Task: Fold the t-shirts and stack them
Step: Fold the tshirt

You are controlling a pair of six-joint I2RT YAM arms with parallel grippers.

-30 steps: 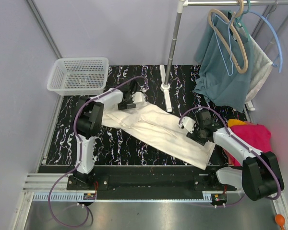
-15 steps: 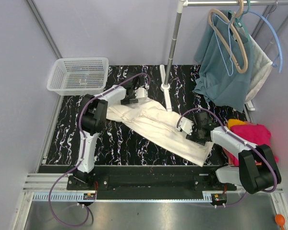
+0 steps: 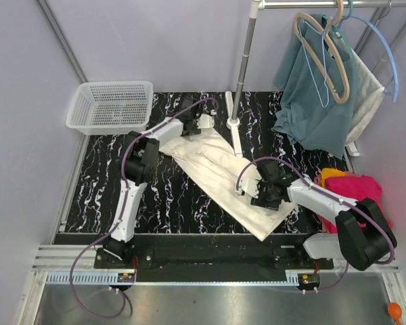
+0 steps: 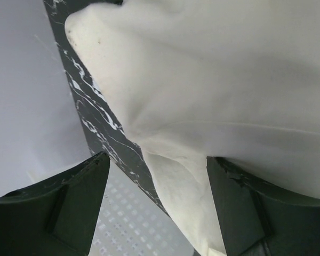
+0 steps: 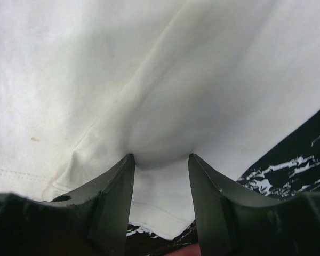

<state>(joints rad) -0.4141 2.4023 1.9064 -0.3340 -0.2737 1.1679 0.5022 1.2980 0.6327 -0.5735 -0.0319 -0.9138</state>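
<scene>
Your table (image 3: 169, 203) is a black slab veined with white, boxed in by plain pale lilac walls (image 3: 155, 40), with a metal rail (image 3: 210, 277) running along its near edge where both arm bases are bolted. The cream t-shirt (image 3: 223, 172) lies across the middle as a long diagonal band, from the far centre down towards the near right. Your left pincer (image 3: 201, 123) sits at the far upper end of that band. In the left wrist view its jaws stand wide, with a hem of the cloth hanging between them near one finger and white basket mesh and a strip of bare table showing in the rest of the gap, so it grips nothing. Your right pincer (image 3: 254, 193) rests on the lower part of the shirt. In the right wrist view its jaws are half closed and a bunched fold of cream cloth fills the space between the tips, with creases running out from it. At the right edge of the table the folded pink t-shirt (image 3: 362, 189) lies with the orange t-shirt (image 3: 331, 174) peeking out beside it. A white mesh basket (image 3: 111, 105) stands at the far left corner. A rack pole (image 3: 242, 68) rises from the far centre, and a teal garment (image 3: 314, 101) hangs on hangers (image 3: 325, 54) at the far right.
</scene>
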